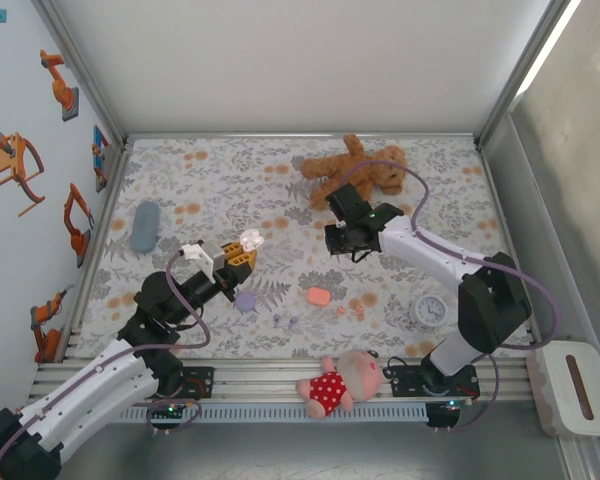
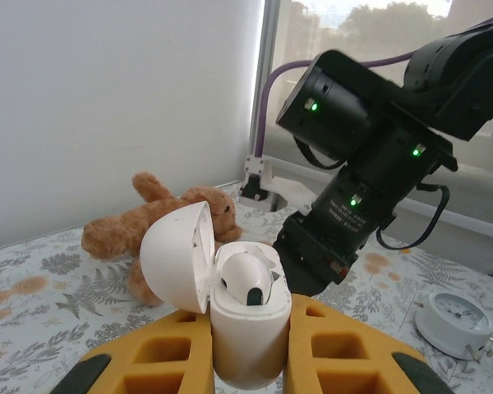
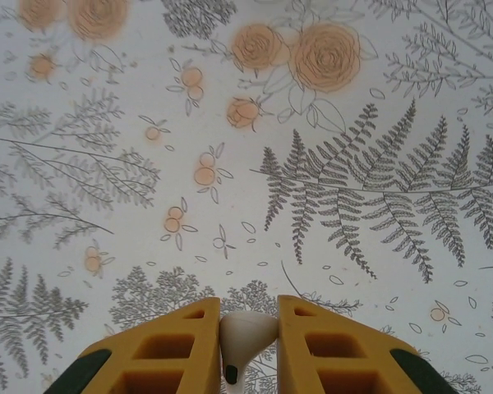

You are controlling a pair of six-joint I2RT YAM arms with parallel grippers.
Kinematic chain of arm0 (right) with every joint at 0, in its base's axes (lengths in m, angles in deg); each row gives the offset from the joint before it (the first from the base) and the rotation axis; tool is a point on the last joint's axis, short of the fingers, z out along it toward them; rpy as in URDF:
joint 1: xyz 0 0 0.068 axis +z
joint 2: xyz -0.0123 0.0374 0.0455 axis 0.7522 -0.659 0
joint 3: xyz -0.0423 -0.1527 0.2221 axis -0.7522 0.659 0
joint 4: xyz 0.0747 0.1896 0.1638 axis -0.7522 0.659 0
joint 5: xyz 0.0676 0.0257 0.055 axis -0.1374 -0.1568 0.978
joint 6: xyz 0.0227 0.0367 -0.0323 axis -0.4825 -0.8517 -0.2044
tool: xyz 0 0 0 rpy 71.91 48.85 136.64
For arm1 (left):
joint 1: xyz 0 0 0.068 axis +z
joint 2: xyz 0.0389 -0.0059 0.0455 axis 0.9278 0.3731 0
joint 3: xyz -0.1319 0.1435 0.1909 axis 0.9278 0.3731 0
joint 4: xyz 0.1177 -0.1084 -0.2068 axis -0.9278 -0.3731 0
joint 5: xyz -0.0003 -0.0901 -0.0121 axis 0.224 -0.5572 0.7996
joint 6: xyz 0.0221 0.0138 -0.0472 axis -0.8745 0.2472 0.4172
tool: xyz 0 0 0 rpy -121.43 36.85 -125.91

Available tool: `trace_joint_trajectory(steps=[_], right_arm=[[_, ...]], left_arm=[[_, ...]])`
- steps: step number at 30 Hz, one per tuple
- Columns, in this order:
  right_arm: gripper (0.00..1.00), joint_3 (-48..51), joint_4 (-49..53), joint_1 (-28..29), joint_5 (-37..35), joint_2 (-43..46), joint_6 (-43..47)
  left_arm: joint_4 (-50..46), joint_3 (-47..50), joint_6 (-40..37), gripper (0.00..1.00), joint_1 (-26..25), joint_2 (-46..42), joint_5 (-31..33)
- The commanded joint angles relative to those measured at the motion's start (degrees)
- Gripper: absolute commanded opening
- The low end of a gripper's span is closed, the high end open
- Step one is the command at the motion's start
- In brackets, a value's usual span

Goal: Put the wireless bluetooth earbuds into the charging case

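Observation:
My left gripper [image 2: 251, 332] is shut on a white charging case [image 2: 248, 349] and holds it upright above the table. Its lid [image 2: 177, 256] is swung open to the left, and one white earbud [image 2: 246, 281] sits in the case. From above, this case [image 1: 250, 240] shows at the yellow fingertips [image 1: 238, 258]. My right gripper [image 3: 248, 318] is shut on a second white earbud [image 3: 246, 335], stem toward the camera, over the floral cloth. The right gripper [image 1: 342, 240] hangs a little right of the case. Tiny lilac earbuds [image 1: 285, 322] and orange-pink earbuds [image 1: 350, 310] lie on the cloth.
A coral case [image 1: 318, 296] and a lilac case [image 1: 245, 300] lie near the front. A brown teddy [image 1: 355, 170] lies at the back, a small clock [image 1: 430, 310] at the right, a blue-grey object [image 1: 145, 225] at the left, a doll [image 1: 340, 382] on the front rail.

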Motion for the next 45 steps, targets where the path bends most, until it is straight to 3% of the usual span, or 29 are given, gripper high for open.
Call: trace_joint_trajectory(steps=[1,15,26,45], right_arm=[[0.2,-2.81,-1.87,0.72,1.52,4.75,1.31],[0.2,-9.22,-4.59,8.22,1.55,15.31,1.48],[0.2,-11.95,-10.68,15.48,0.95,16.46,1.6],[0.2,-10.85,-18.57,20.9,-2.88,14.31,4.44]], left_arm=[[5.35,-0.55,0.94,0.0,-0.34,1.38,-1.06],[9.8,-3.87,-1.13,0.0,-0.33,7.41,-2.36],[13.26,-5.99,-1.36,0.0,-0.33,12.08,-4.39],[14.54,-6.49,-0.38,0.0,-0.28,13.11,-5.38]])
